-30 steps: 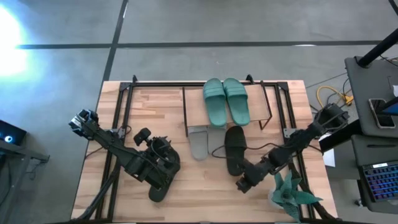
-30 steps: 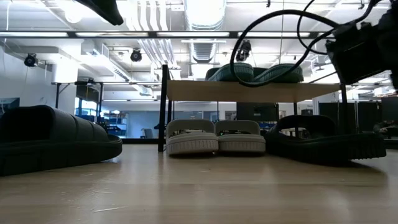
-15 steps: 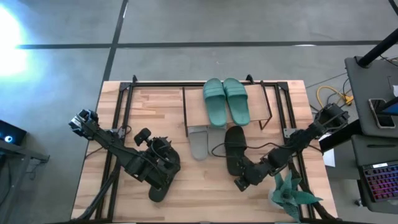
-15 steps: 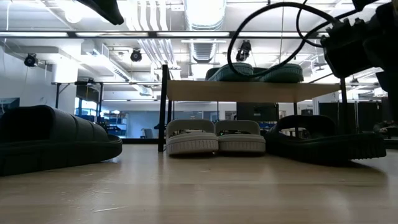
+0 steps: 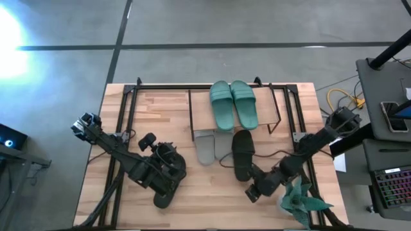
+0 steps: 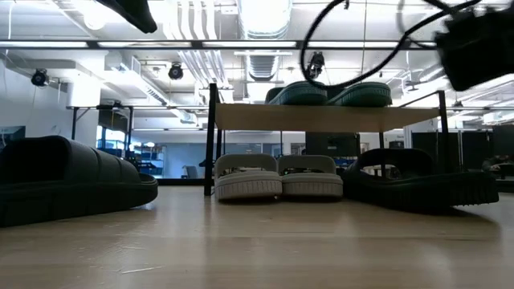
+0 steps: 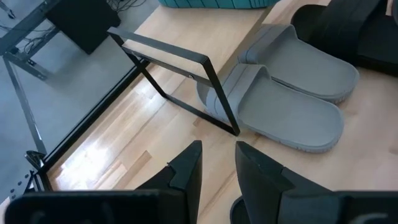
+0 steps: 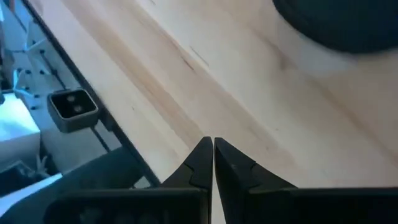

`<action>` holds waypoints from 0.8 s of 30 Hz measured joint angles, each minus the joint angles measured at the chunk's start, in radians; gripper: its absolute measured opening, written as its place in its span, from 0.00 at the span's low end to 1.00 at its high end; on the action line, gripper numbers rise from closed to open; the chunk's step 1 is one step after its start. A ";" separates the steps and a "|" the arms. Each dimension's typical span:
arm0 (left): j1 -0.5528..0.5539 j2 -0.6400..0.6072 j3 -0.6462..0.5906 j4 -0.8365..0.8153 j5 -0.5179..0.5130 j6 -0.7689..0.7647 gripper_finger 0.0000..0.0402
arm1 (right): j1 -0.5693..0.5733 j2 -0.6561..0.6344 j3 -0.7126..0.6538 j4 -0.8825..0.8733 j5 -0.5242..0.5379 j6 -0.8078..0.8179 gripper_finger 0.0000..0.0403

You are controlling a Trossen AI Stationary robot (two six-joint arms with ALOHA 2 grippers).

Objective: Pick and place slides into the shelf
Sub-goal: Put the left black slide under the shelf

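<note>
Fingers of right gripper [image 8: 212, 152] pressed together, empty, low above table [image 8: 249, 112] near black slide [image 5: 242, 154]; left gripper [image 7: 217, 163] slightly spread.

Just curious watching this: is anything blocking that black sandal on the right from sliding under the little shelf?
Nothing visible blocks it. The black sandal lies just before the shelf, with the grey pair beside it, not ahead.

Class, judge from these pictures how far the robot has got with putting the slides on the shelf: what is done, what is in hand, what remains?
Done: the teal pair lies on the shelf top, and the grey pair sits beneath it. In hand: nothing; the right tool is shut and empty over bare table near one black slide. Left: that slide, and the other black slide by the left tool, which is open.
</note>
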 joint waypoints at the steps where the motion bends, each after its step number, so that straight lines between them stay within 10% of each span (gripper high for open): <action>1: -0.001 0.000 0.000 0.000 0.001 0.000 0.20 | 0.010 0.004 0.000 -0.006 0.013 0.028 0.02; 24: -0.001 0.000 0.000 0.003 0.004 0.001 0.20 | 0.033 0.185 0.161 -0.373 0.362 0.195 0.02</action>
